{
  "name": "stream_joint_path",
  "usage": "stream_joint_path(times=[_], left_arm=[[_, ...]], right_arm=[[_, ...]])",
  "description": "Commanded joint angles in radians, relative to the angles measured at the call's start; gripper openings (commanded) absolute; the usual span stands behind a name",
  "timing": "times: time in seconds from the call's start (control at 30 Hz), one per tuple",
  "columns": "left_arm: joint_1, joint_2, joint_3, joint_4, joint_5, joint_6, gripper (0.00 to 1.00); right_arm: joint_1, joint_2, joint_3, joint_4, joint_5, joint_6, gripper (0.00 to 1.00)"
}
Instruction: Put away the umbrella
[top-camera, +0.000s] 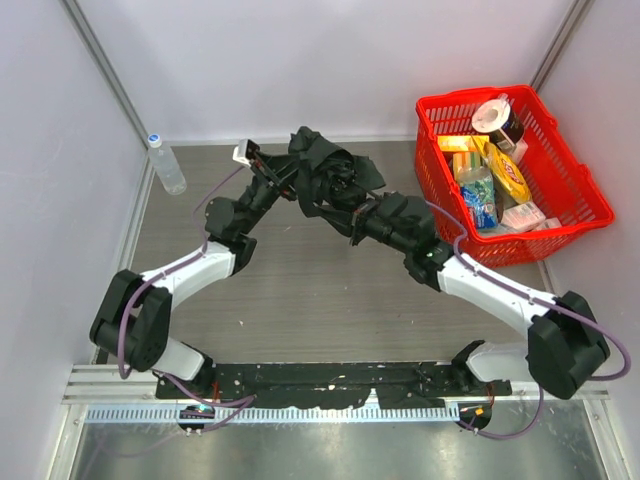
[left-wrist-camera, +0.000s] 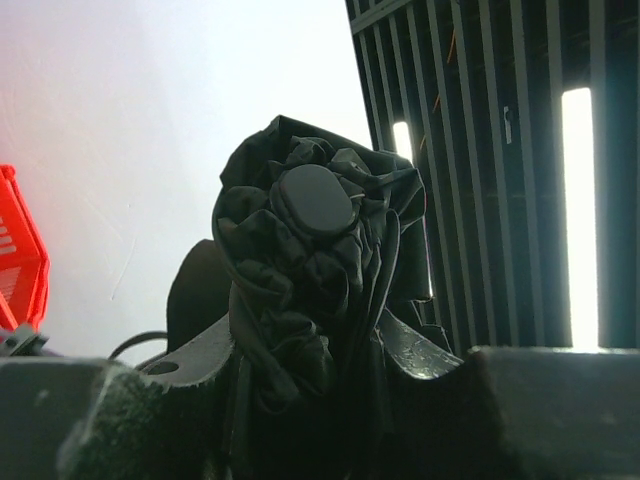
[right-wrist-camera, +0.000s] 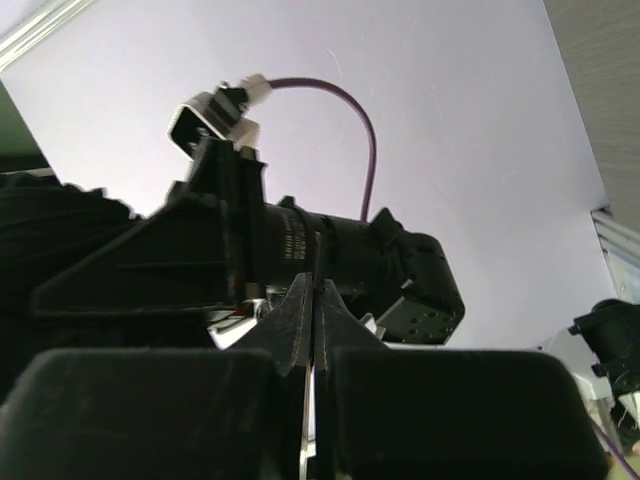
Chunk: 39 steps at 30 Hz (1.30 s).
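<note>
The umbrella (top-camera: 326, 172) is a crumpled black bundle held above the far middle of the table. My left gripper (top-camera: 288, 184) comes in from the left and is shut on it. In the left wrist view the folded fabric and round cap of the umbrella (left-wrist-camera: 312, 250) fill the space between the fingers (left-wrist-camera: 200, 360) of the left gripper (left-wrist-camera: 330, 375). My right gripper (top-camera: 352, 222) sits just below and right of the bundle. In the right wrist view the right gripper (right-wrist-camera: 313, 288) is shut, with a thin black strand (right-wrist-camera: 318, 255) pinched between the tips and rising from them.
A red basket (top-camera: 578, 205) full of groceries stands at the right back; its edge (left-wrist-camera: 22, 262) shows in the left wrist view. A clear water bottle (top-camera: 166, 164) stands at the left back by the wall. The left arm's wrist (right-wrist-camera: 330, 250) is close in front of the right gripper.
</note>
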Motion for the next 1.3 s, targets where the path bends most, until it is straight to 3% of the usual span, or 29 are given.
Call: stream_joint_path(times=[0.0, 0.17, 0.27, 0.37, 0.43, 0.6, 0.7, 0.87, 1.13, 1.27], left_arm=[[-0.003, -0.123, -0.041, 0.033, 0.058, -0.042, 0.0], [-0.003, -0.202, -0.07, -0.149, 0.173, -0.041, 0.0], [-0.003, -0.271, -0.066, -0.391, 0.241, 0.026, 0.0], [-0.001, -0.314, -0.066, -0.488, 0.273, 0.06, 0.0], [-0.001, -0.356, -0.046, -0.647, 0.293, 0.132, 0.0], [-0.003, -0.419, 0.041, -1.127, 0.264, 0.396, 0.0], [-0.009, -0.422, 0.014, -1.174, 0.257, 0.436, 0.0], [-0.012, -0.443, 0.016, -1.431, 0.157, 0.568, 0.0], [-0.011, -0.416, 0.065, -1.694, -0.026, 0.61, 0.0], [-0.012, -0.341, 0.106, -1.806, -0.052, 0.594, 0.0]], right_arm=[[-0.009, -0.126, -0.029, -0.031, 0.166, -0.128, 0.01], [-0.107, -0.161, -0.094, 0.216, 0.176, -0.329, 0.01], [-0.132, -0.169, -0.071, 0.203, 0.166, -0.488, 0.01], [-0.155, -0.164, -0.101, 0.279, 0.149, -0.527, 0.01], [-0.167, -0.166, -0.109, 0.322, 0.136, -0.585, 0.01], [-0.17, -0.189, -0.011, 0.253, 0.139, -0.86, 0.01], [-0.19, -0.172, 0.03, 0.279, 0.108, -0.917, 0.01], [-0.201, -0.141, 0.084, 0.316, 0.077, -1.004, 0.01], [-0.181, -0.118, 0.086, 0.37, -0.039, -1.09, 0.01], [-0.138, -0.137, 0.119, 0.309, -0.087, -1.222, 0.01]])
